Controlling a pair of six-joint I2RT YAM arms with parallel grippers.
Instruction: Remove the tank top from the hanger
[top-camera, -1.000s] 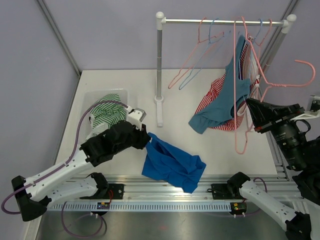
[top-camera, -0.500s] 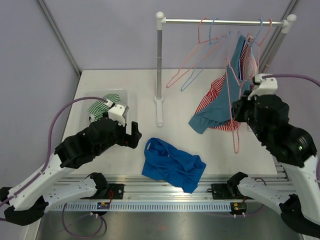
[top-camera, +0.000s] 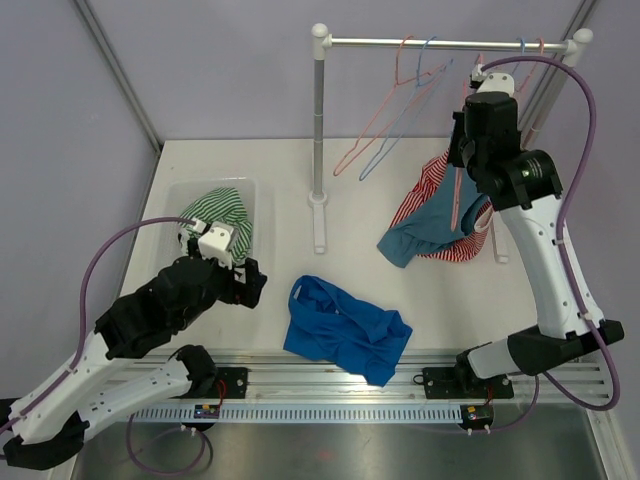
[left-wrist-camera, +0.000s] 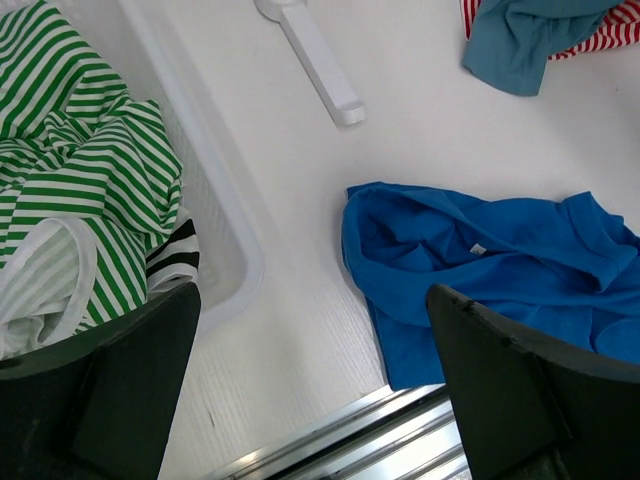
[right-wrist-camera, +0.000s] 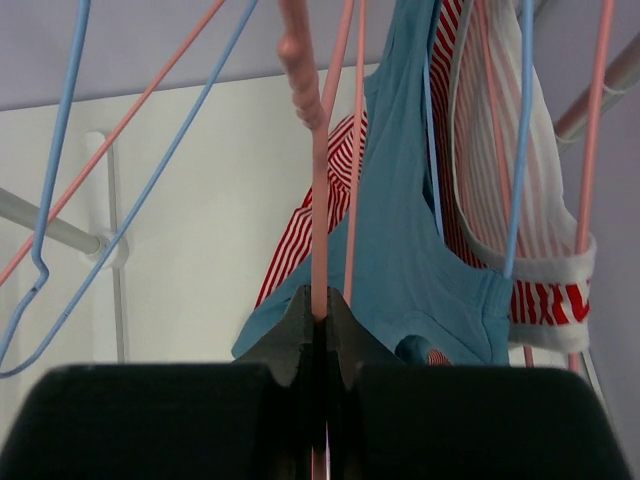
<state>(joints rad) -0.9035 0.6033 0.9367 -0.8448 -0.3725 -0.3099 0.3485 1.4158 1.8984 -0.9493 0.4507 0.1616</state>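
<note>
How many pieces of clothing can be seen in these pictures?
4: a green striped one in the bin, a blue one on the table, a teal one and a red striped one hanging from the rail. The bin may hide more.

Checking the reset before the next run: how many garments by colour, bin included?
blue garment, flat on the table: 1
teal garment, hanging: 1
red-and-white striped garment, hanging: 1
green-and-white striped garment, in the bin: 1
Total: 4
A black-and-white striped bit in the bin may be a fifth; cannot tell.
</note>
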